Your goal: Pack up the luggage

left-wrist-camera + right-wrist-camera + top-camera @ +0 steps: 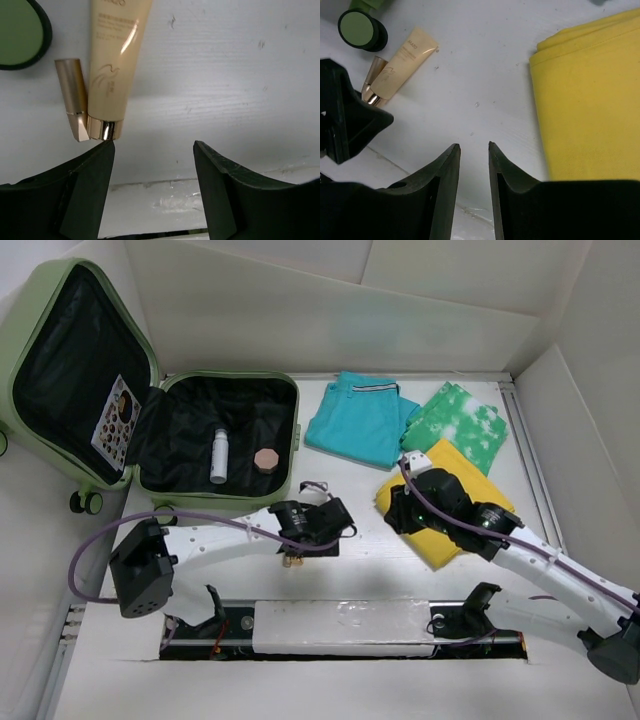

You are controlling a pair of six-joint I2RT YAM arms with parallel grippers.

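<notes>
The sage-green luggage point(215, 499) lies open at the far left, its lid point(40, 310) leaning on the wall. A white bottle point(219, 455) and a pinkish round compact point(266, 458) lie on its black lining. My left gripper point(300, 545) is open and empty over the table just in front of the luggage. In the left wrist view point(154, 145) a beige tube point(114, 60) and a gold lipstick point(74, 97) lie just beyond its left fingertip. My right gripper point(398, 512) is narrowly open and empty point(473, 145), beside the folded yellow cloth point(590, 100).
A folded teal garment point(360, 420) and a green-and-white cloth point(460, 425) lie at the back, behind the yellow cloth point(455, 465). A sticker card point(117, 423) sits in the lid. A luggage wheel point(360, 30) is near the tube point(402, 62). White walls enclose the table.
</notes>
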